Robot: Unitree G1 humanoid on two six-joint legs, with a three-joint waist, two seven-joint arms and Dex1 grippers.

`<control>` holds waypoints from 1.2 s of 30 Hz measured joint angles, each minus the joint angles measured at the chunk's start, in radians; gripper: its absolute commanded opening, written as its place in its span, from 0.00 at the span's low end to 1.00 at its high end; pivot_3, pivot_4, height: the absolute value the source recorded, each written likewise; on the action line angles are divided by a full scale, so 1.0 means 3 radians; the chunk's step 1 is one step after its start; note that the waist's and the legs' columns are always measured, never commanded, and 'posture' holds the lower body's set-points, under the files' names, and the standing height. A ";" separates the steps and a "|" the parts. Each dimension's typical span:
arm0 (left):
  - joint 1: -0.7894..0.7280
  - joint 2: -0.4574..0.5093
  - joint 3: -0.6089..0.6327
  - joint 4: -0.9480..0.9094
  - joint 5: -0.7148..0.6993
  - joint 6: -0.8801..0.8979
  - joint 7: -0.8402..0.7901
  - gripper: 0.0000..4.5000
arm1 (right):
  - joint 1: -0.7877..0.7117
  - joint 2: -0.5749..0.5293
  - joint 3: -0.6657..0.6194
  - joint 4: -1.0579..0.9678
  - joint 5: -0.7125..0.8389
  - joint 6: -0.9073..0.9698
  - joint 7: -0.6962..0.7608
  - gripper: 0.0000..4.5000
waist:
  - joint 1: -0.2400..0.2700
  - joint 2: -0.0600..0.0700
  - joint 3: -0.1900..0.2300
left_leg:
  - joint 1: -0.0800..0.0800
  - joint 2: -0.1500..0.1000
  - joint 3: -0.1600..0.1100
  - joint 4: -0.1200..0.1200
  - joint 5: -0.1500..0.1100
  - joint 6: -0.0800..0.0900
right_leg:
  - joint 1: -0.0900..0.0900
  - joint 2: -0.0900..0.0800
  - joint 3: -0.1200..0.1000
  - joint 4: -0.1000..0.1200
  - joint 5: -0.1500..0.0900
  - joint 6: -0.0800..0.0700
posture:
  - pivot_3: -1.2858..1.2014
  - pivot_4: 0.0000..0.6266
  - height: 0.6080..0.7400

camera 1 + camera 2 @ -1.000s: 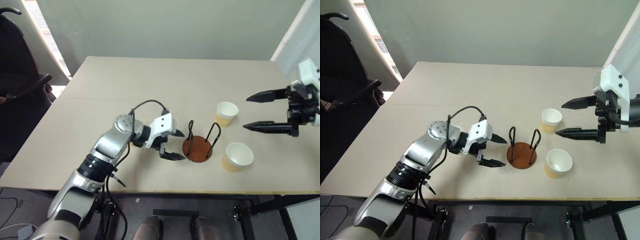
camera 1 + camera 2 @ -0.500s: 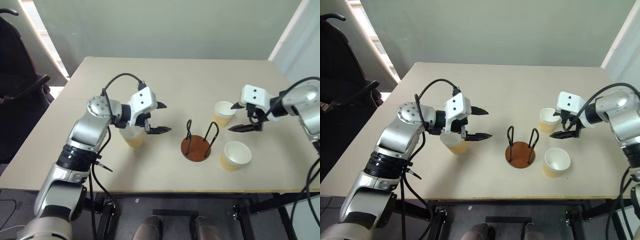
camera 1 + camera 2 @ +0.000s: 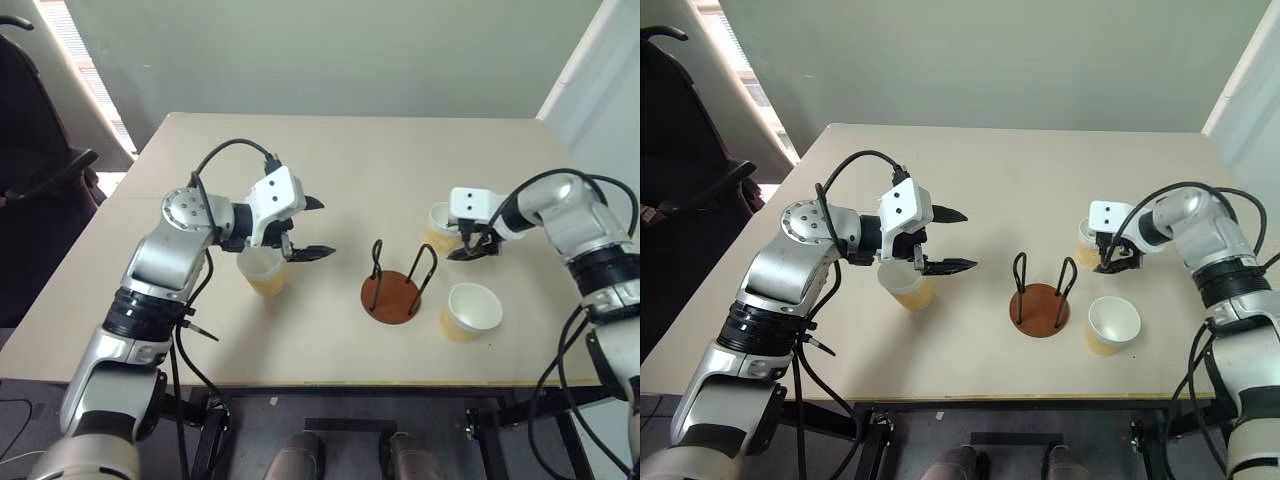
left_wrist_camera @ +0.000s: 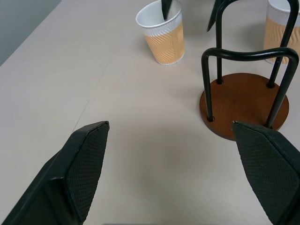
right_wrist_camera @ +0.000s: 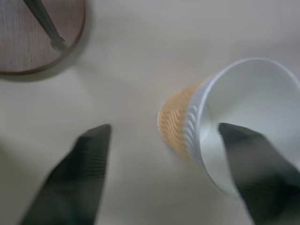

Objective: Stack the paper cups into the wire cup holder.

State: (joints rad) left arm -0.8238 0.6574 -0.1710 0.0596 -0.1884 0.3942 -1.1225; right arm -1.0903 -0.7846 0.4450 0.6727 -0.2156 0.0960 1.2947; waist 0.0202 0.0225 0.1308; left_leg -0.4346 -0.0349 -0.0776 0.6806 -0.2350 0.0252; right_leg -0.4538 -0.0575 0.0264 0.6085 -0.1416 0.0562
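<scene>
Three paper cups stand upright on the table. One cup (image 3: 262,272) sits left of the wire cup holder (image 3: 392,295), directly below my left gripper (image 3: 320,229), which hovers open and empty, pointing toward the holder. A second cup (image 3: 437,222) is behind the holder on its right, and a third (image 3: 470,310) stands nearer, to the holder's right. My right gripper (image 3: 466,245) is down at the second cup (image 5: 187,126), open, one finger inside its mouth and the other outside, apart from the wall. The holder (image 4: 243,101) is empty.
The beige table (image 3: 300,150) has its front edge just below the holder and cups. A black chair (image 3: 40,170) stands beyond the table's left side. A wall runs behind the far edge.
My right gripper came down and in from the right edge to straddle the far right cup's rim, its fingers narrowing. My left gripper rose and drew left from the holder, uncovering the left cup.
</scene>
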 measured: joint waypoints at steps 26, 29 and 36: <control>0.0073 -0.0061 -0.0042 -0.0100 -0.0018 0.0001 -0.0021 1.00 | -0.0388 -0.0736 -0.0488 -0.3009 0.1340 0.1691 0.1049 0.01 | -0.0010 0.0000 0.0002 | -0.0001 0.0004 -0.0003 0.0002 -0.0002 -0.0020 | 0.0002 0.0006 -0.0002 0.0000 -0.0033 -0.0048 | 0.52 0.24 1.00; 0.0072 -0.0079 -0.0079 -0.0097 -0.0014 -0.0007 -0.0029 1.00 | -0.0373 -0.0753 -0.0453 -0.3120 0.1368 0.1730 0.1050 0.01 | -0.0009 0.0000 0.0002 | -0.0001 0.0003 -0.0004 0.0003 0.0002 -0.0015 | 0.0002 0.0005 -0.0002 0.0003 -0.0031 -0.0046 | 0.52 0.24 1.00; 0.0072 -0.0096 -0.0131 -0.0097 -0.0008 -0.0020 -0.0037 1.00 | -0.0133 -0.0830 -0.0265 -0.3081 0.1195 0.1385 0.1051 0.01 | -0.0010 0.0000 0.0002 | 0.0001 0.0004 -0.0004 0.0002 0.0003 -0.0013 | 0.0000 0.0005 -0.0002 0.0006 -0.0026 -0.0040 | 0.52 0.24 1.00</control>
State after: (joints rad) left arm -0.8023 0.6285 -0.2101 0.0305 -0.1908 0.3882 -1.1336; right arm -1.1301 -1.0335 0.3653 -0.2516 0.1430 0.5114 1.6099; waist 0.0174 0.0226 0.1313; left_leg -0.4344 -0.0336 -0.0789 0.6813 -0.2342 0.0214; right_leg -0.4537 -0.0559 0.0257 0.6104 -0.1494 0.0441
